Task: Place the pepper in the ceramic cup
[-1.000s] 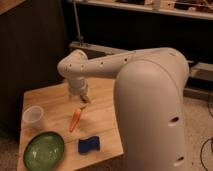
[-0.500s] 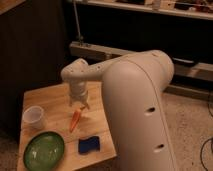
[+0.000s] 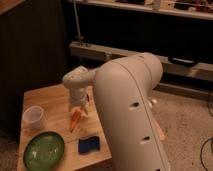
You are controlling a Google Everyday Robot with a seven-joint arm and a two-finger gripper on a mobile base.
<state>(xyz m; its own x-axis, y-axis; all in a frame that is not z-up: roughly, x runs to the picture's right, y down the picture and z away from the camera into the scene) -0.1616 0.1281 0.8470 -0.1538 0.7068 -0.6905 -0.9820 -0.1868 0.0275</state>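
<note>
Hovering low over the wooden table point(image 3: 50, 97) with the gripper point(image 3: 80, 106) spread and empty, directly above the far end of the pepper point(image 3: 75, 120). Lying flat on the wood just under and slightly nearer the camera than the gripper, long axis running from beneath it toward the table's front edge, leaning a little left. Probably needs only a short straight drop with the jaws set across that axis, then a carry leftward to the ceramic cup point(image 3: 33, 118), upright near the left edge and well apart from the pepper.
</note>
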